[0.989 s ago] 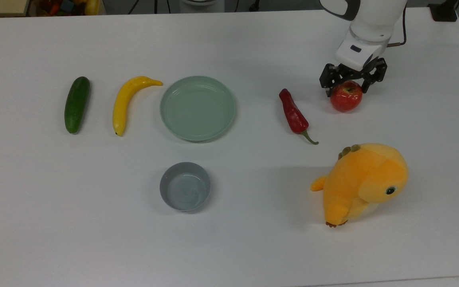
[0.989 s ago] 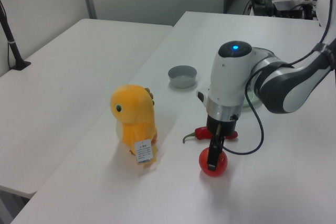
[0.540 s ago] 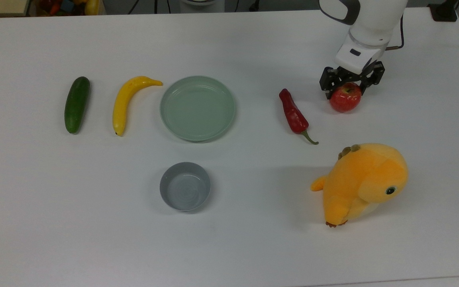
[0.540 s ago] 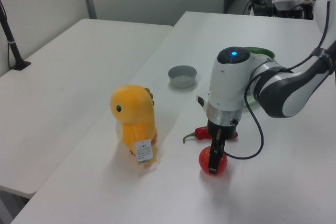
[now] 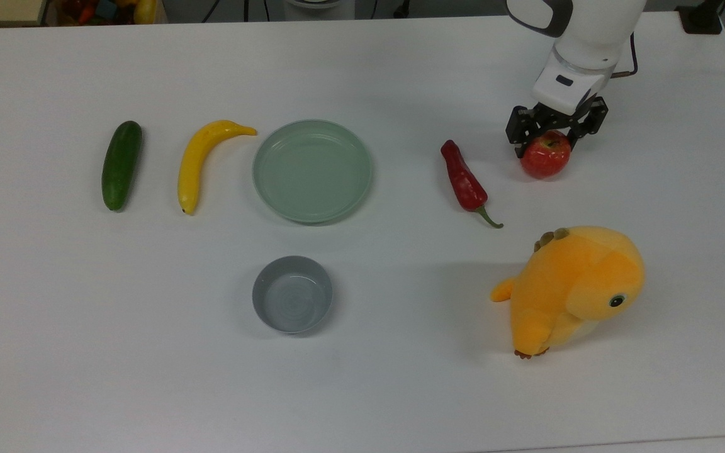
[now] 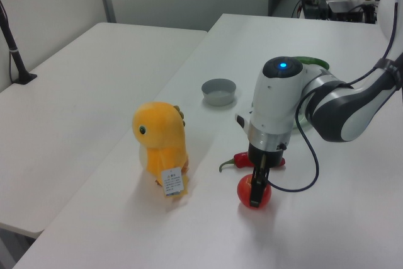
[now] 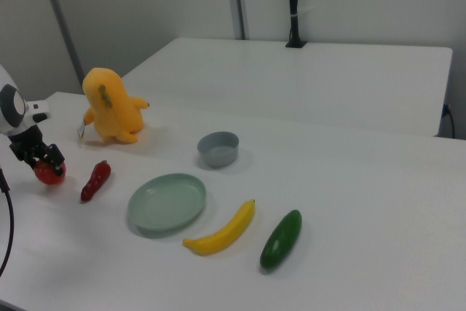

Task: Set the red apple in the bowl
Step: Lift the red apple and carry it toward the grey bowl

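Observation:
The red apple (image 5: 545,155) rests on the white table at the top view's right, next to the red chili. My gripper (image 5: 551,137) is down over the apple's far side, its black body straddling the fruit. In the left view the gripper (image 6: 255,187) stands straight in front of the apple (image 6: 247,192). In the right view the apple (image 7: 49,172) lies at the far left under the gripper (image 7: 38,159). The grey bowl (image 5: 292,294) stands empty well to the top view's left and nearer the front edge, also seen as bowl (image 6: 219,91) and bowl (image 7: 218,148).
A red chili (image 5: 464,182) lies just left of the apple in the top view. An orange plush toy (image 5: 573,286) sits in front of it. A pale green plate (image 5: 312,170), a banana (image 5: 197,163) and a cucumber (image 5: 121,164) line up to the left.
The gripper has come down a little lower around the apple and shifted slightly. The apple stays on the table in nearly the same spot.

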Controlling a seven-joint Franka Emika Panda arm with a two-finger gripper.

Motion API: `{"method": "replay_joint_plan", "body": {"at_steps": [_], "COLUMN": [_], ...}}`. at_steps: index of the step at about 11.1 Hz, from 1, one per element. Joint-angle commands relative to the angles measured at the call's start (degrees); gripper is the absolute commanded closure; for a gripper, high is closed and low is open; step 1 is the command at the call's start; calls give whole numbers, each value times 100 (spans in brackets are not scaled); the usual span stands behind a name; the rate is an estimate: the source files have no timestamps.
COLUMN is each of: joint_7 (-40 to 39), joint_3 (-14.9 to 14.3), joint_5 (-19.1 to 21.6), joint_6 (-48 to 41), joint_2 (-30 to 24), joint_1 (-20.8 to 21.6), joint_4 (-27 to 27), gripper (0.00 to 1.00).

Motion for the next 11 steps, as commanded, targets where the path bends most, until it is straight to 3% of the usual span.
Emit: {"method": "replay_joint_plan", "body": {"at_steps": [1, 3, 5, 8, 11], "joint_7": [14, -30, -554, -1958, -3181], "joint_3": [-14, -40, -285, -1153, -2112], "joint_5": [6, 190, 646, 1612, 1975], "joint_6": [-329, -559, -962, -1910, -2203], "joint_2": [-697, -1172, -1646, -2096, -2132], "joint_1": [-184, -421, -519, -519, -519], "joint_4": [-125, -99, -81, 392, 700], "gripper": [97, 97, 97, 97, 96]}}
